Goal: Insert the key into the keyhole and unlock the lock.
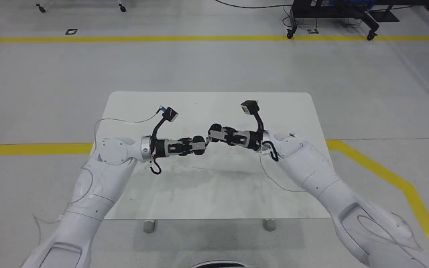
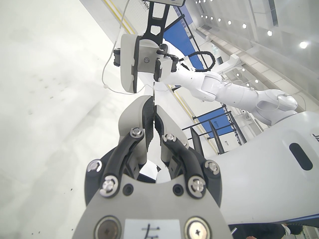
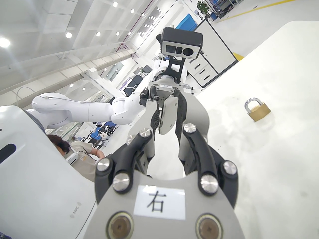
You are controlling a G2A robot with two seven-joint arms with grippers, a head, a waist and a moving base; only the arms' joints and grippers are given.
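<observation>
My left gripper (image 2: 152,104) is shut on a thin key (image 2: 153,91), seen edge-on and sticking out past its fingertips. My right gripper (image 2: 145,84) faces it head-on with its jaws open, and the key tip sits between its two fingers. In the right wrist view my right gripper (image 3: 169,106) stands open around the tip of the left gripper (image 3: 166,118). A brass padlock (image 3: 258,110) with a silver shackle stands upright on the table, off to the side of both grippers. In the top view the left gripper (image 1: 200,143) and right gripper (image 1: 213,133) meet above the table's middle.
The white table (image 1: 201,107) has rounded corners, and both arms hover over its centre. Thin white cables (image 1: 124,120) trail from the arms above the tabletop. Small dark specks (image 3: 224,125) dot the surface near the padlock.
</observation>
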